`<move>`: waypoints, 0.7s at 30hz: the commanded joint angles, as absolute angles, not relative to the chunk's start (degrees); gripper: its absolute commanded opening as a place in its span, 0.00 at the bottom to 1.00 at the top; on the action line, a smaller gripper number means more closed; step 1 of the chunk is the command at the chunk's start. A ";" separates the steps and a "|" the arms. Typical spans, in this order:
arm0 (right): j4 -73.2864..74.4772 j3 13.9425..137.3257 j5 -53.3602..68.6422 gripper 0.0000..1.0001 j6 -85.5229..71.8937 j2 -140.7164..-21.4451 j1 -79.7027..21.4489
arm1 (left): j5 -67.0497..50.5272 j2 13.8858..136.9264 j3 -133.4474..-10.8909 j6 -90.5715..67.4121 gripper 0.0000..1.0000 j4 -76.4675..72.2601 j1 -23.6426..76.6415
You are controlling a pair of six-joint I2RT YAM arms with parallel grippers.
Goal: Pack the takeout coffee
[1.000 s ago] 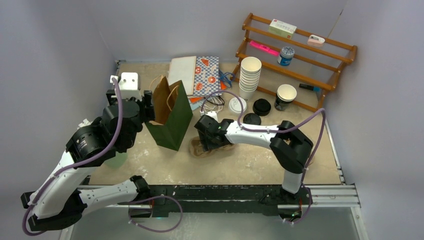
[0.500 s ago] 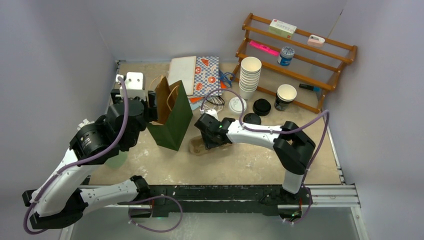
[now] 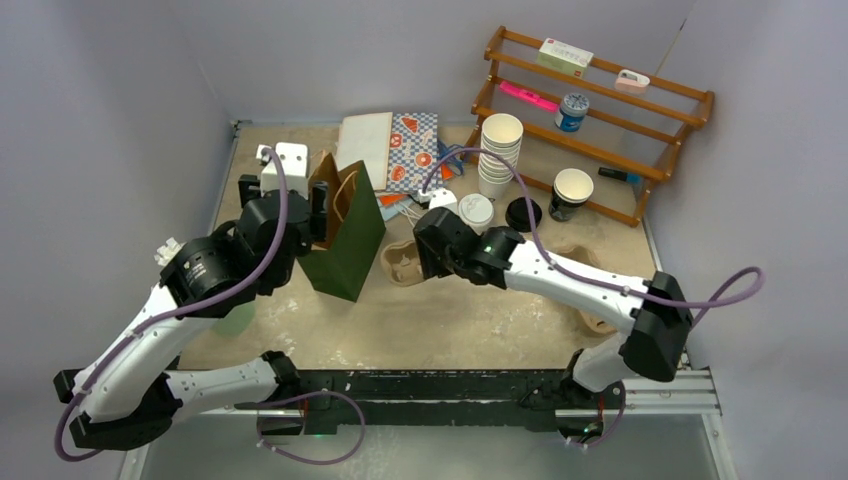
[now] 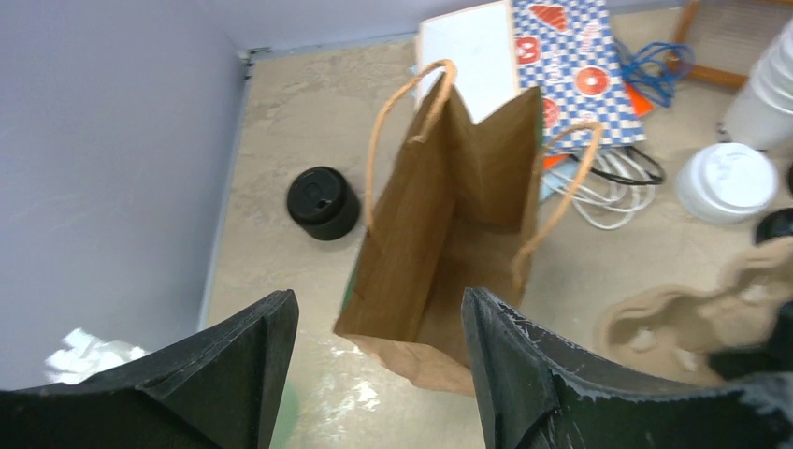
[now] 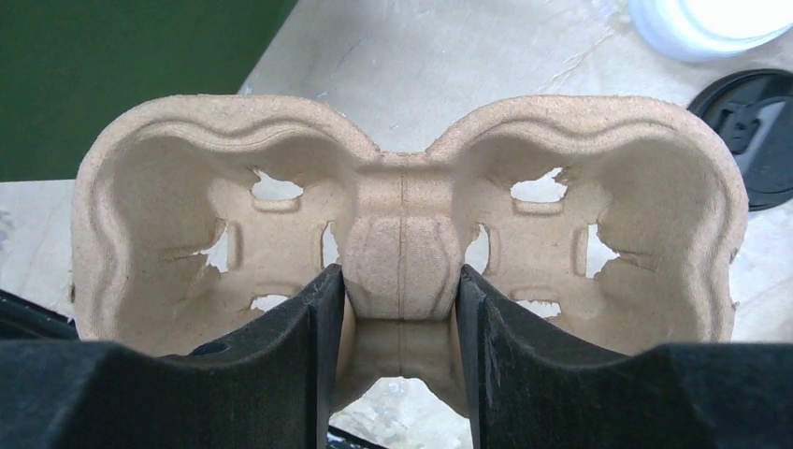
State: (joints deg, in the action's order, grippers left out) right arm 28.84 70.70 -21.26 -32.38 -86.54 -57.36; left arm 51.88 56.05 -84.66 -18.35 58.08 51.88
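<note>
The takeout coffee [image 3: 570, 193], a dark-bodied cup with a round white top, stands at the foot of the wooden rack, far from both grippers. My right gripper [image 3: 432, 262] is shut on the middle ridge of a brown pulp cup carrier [image 3: 403, 263], held just right of the green paper bag [image 3: 352, 240]. In the right wrist view my gripper [image 5: 400, 281] pinches the carrier [image 5: 234, 187] between its two cup wells. My left gripper [image 3: 320, 205] is open and empty over the bag's open top. In the left wrist view it [image 4: 379, 309] frames the bag [image 4: 449, 224], whose inside is brown.
Stacked white cups [image 3: 499, 150], a white lid [image 3: 476, 210] and a black lid [image 3: 522, 213] lie behind the right arm. A second pulp carrier [image 3: 595, 320] lies at the right. A small round black object lies left of the bag. Flat bags [image 3: 395, 145] and cables [image 4: 608, 187] lie behind.
My right gripper has carried the cup carrier back and up, closer to the bag's right side, and its arm has stretched out. My left gripper has stayed over the bag's top.
</note>
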 commanded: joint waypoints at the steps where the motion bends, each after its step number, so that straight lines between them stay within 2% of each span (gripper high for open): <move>1: 30.33 73.22 -25.25 0.48 -27.31 -80.92 -57.66 | 53.04 60.19 -90.08 -16.46 0.68 63.00 46.66; 4: 29.46 76.03 -25.06 0.47 -23.49 -78.34 -57.66 | 42.83 61.15 -90.05 -11.70 0.68 58.86 38.93; 9: 29.96 83.46 -25.46 0.42 -19.16 -76.93 -57.65 | 35.30 62.75 -87.03 -12.78 0.67 57.68 31.49; 12: 31.28 88.53 -25.77 0.41 -17.28 -77.53 -57.65 | 25.05 62.61 -84.29 -13.26 0.66 55.11 25.57; 21: 33.93 100.28 -25.66 0.38 -13.35 -76.86 -57.65 | 16.51 65.54 -78.79 -13.78 0.59 49.39 19.62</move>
State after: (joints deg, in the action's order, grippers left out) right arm 32.16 94.96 -24.77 -16.67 -78.35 -57.36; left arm 22.65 63.99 -80.09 -13.91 54.46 20.56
